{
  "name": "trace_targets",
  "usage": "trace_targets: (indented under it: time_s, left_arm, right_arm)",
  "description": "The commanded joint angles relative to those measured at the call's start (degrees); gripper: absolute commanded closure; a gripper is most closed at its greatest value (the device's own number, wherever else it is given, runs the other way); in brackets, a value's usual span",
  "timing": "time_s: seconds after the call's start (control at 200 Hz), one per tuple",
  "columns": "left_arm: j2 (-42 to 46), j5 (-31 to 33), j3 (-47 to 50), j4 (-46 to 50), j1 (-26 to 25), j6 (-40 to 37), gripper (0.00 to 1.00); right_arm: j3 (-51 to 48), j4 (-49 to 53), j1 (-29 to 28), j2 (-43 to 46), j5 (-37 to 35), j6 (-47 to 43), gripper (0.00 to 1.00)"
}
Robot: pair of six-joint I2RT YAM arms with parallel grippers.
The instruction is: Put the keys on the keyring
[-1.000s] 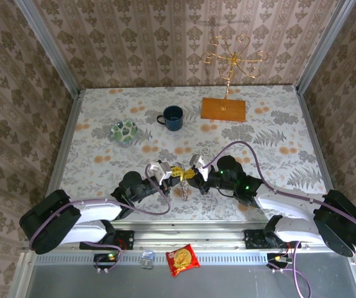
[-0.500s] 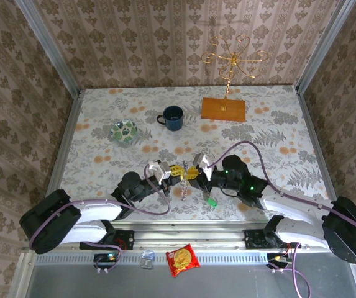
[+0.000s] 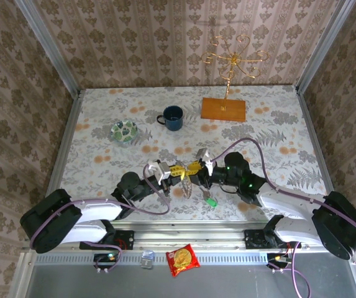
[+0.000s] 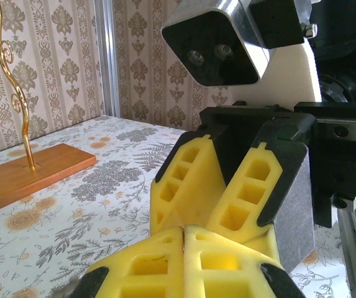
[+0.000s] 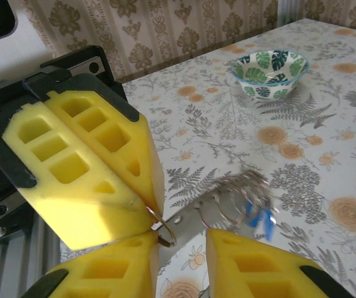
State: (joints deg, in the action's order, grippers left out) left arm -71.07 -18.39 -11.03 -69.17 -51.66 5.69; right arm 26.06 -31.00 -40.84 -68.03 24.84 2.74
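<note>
Hanging off left gripper (image 4: 184,235) — keyring (image 5: 233,198), blue key (image 5: 260,222) blurred.

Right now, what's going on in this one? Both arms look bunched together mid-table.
The two arms meet tip to tip over the middle of the table. The left gripper is shut on the keyring, which dangles below it, blurred, with the blue key on or against it. The right gripper faces it with its jaws apart and nothing clearly held. The green key lies loose on the table near the right gripper, not yet on the ring.
</note>
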Motion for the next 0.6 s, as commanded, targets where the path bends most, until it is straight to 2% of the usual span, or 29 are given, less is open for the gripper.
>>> trace_targets:
  time_s: [0.0, 0.255, 0.41, 0.595]
  left_arm:
    - [-0.1, -3.3, -0.8, -4.3, 0.0, 2.2, 1.00]
    - [-0.5, -6.7, -1.4, -4.7, 0.8, 4.7, 1.00]
    - [-0.4, -8.0, -1.3, -4.7, 1.5, 6.1, 1.00]
    - [-0.9, -8.4, -0.6, -4.7, 3.2, 7.7, 1.00]
  right_arm:
    - [0.3, -5.5, 0.7, -1.4, 3.1, 1.6, 0.76]
    - [-0.2, -15.2, 3.2, -5.6, 10.9, 4.1, 0.86]
    - [-0.1, -18.5, 4.5, -7.5, 15.7, 4.2, 1.00]
    - [1.3, -15.4, 5.1, -7.9, 19.4, 1.7, 1.00]
